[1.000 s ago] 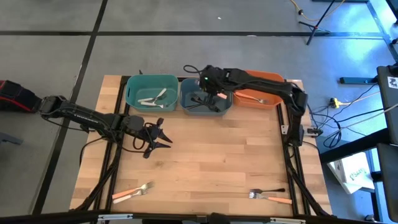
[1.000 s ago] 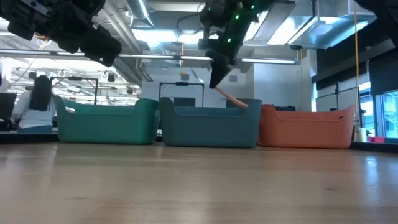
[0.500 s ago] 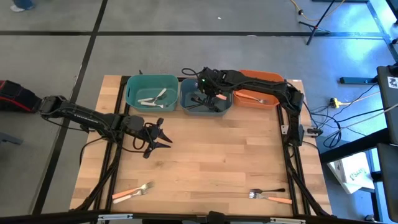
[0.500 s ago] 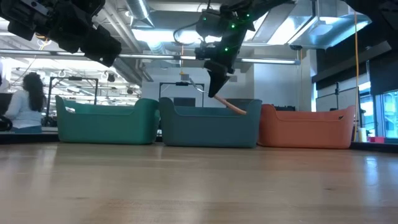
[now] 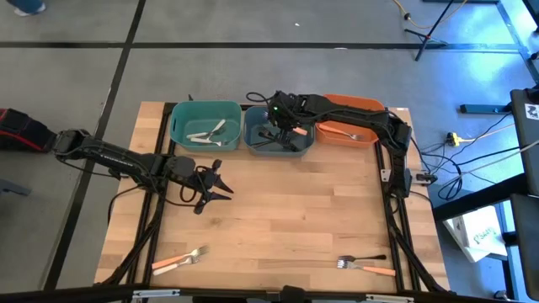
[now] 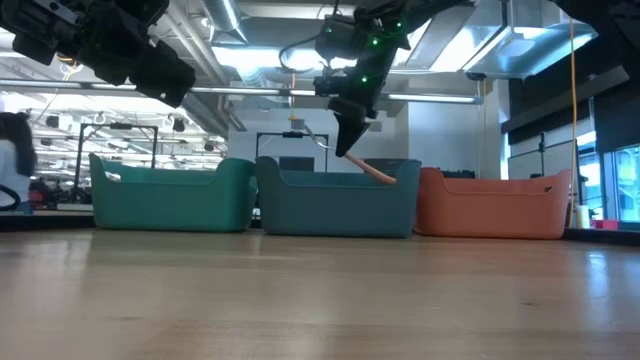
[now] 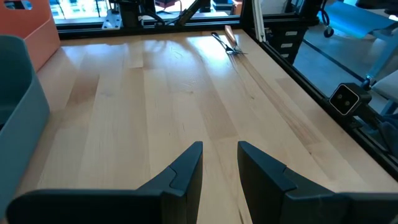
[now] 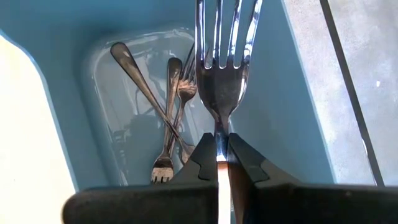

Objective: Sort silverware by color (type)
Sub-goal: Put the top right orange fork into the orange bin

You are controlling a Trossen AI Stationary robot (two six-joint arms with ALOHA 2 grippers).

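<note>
My right gripper (image 5: 285, 124) is over the middle grey-blue bin (image 5: 278, 145), shut on an orange-handled fork (image 6: 376, 171). In the right wrist view its tines (image 8: 221, 37) reach out past the fingers, above several forks (image 8: 166, 118) lying on the bin's floor. My left gripper (image 5: 216, 186) hovers open over the bare wood in front of the teal bin (image 5: 205, 112); its fingers (image 7: 186, 171) touch nothing. An orange-handled fork (image 5: 178, 259) lies near the table's near left edge. An orange one (image 5: 370, 268) and a black one (image 5: 370, 258) lie near right. My right gripper pinches the fork at its neck (image 8: 221, 132), where the metal head meets the orange handle, between its two fingers. The fingers come from above, pointing down. The fork is tilted, tines (image 6: 318, 141) up and handle end (image 6: 384, 175) down behind the bin's rim.
Three bins stand in a row along the far edge: teal with white-handled forks (image 5: 207, 132), grey-blue, and orange (image 5: 364, 105) with an orange-handled fork (image 5: 341, 132). The middle of the wooden table (image 5: 286, 210) is bare between the bins and the loose forks.
My right gripper has sunk toward the middle bin, carrying the fork down with it, so the orange handle now dips lower behind the rim. It has kept still for the last half second.
</note>
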